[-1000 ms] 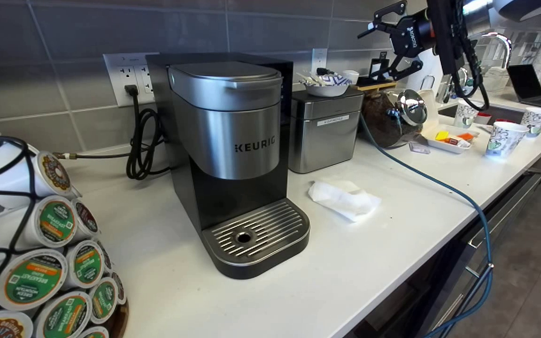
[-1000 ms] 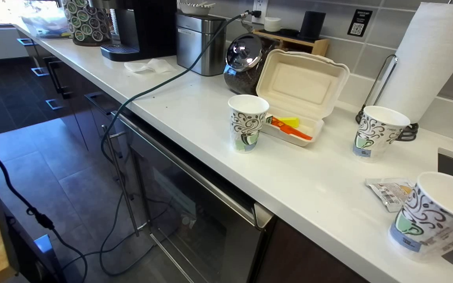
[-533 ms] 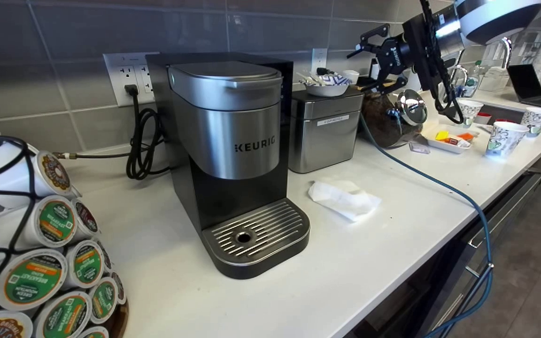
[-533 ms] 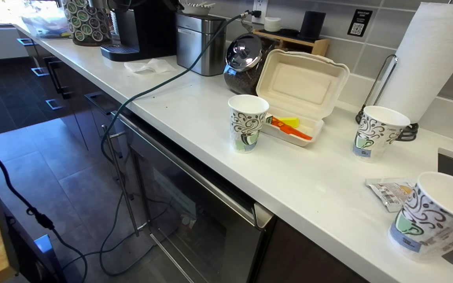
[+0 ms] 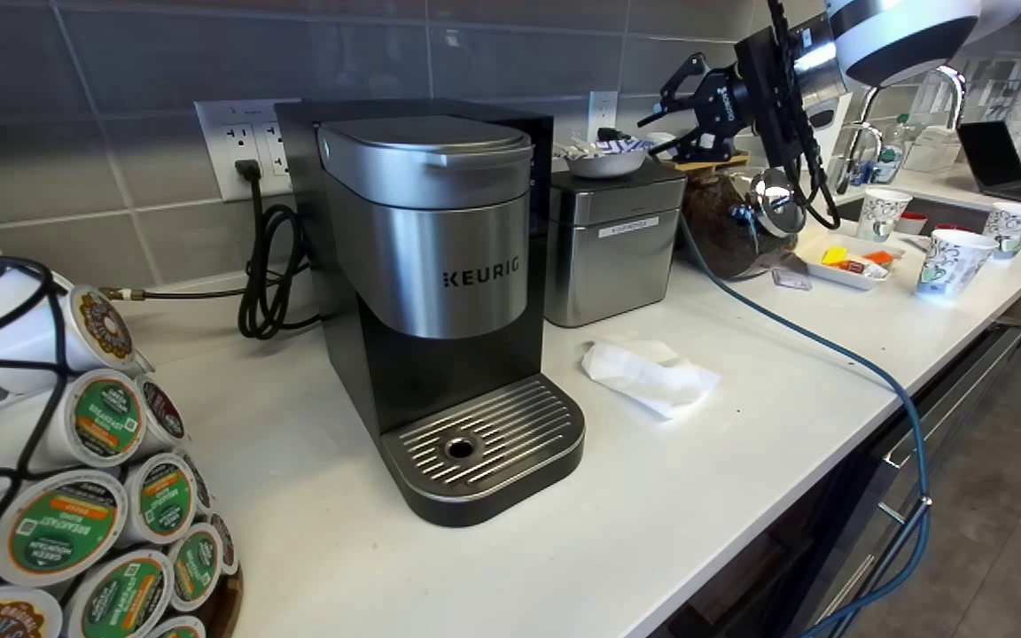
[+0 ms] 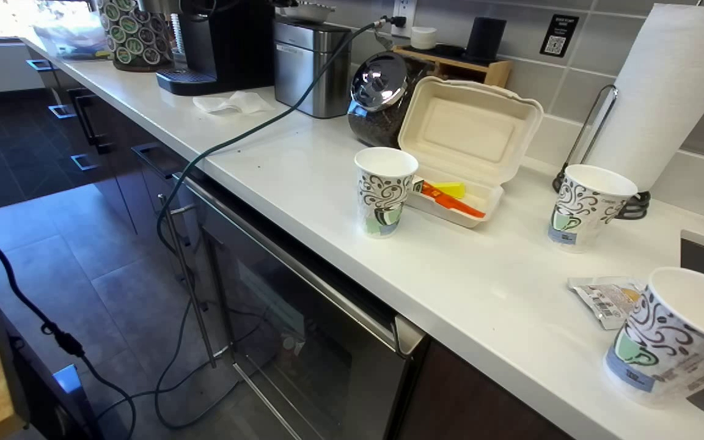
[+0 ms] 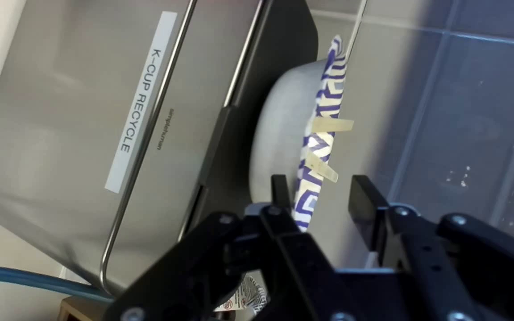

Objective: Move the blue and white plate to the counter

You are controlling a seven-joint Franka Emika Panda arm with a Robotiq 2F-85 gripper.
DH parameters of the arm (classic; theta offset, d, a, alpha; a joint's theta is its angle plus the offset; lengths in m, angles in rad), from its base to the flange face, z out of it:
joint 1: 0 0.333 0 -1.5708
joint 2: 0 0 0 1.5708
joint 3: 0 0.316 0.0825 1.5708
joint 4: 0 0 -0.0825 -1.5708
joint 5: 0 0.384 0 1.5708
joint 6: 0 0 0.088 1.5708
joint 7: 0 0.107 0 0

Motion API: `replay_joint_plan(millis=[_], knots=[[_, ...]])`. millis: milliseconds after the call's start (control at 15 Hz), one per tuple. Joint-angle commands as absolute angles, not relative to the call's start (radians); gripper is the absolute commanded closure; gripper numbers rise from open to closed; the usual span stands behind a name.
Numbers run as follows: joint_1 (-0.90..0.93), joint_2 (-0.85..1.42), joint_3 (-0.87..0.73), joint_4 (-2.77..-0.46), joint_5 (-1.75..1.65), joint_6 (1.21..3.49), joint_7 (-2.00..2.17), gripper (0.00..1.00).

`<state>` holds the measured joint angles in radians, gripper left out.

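The blue and white plate (image 5: 608,166), bowl-like with a patterned rim, rests on top of a steel bin. In the wrist view the plate (image 7: 283,116) carries wooden sticks (image 7: 333,125). My gripper (image 5: 650,137) is at the plate's edge. Seen from the wrist, the gripper (image 7: 321,189) is open, its jaws partly drawn in with the rim between them. One finger overlaps the plate's underside, and contact there cannot be told; the opposite finger stands apart from the rim. The off-white counter (image 5: 697,478) runs below. An exterior view shows the plate (image 6: 308,12) slightly tilted.
The steel bin (image 5: 621,257) stands between a coffee maker (image 5: 422,266) and a dark jar (image 5: 723,221). A crumpled white napkin (image 5: 648,377) lies in front. A blue cable (image 5: 830,350) crosses the counter. Farther along are a takeout box (image 6: 474,122) and a paper cup (image 6: 385,189).
My gripper has moved left and down to the plate in an exterior view. Its jaws have narrowed. The plate has shifted slightly left and tipped a little on the bin.
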<state>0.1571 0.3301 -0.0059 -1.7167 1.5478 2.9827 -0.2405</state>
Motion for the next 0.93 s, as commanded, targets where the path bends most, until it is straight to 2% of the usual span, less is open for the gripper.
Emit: replay_joint_plan(millis=[0, 133, 400, 600, 867], knots=[[0.162, 0.366, -0.016, -1.688, 1.517, 3.002, -0.19, 0.91], [0.163, 0.375, -0.023, -1.688, 1.504, 3.003, -0.173, 1.0], [0.172, 0.358, -0.037, -1.728, 1.439, 2.995, -0.117, 1.0], [0.163, 0.264, -0.043, -1.827, 1.375, 2.934, -0.104, 1.0], [0.123, 0.058, -0.054, -2.035, 1.327, 2.694, -0.13, 1.0]])
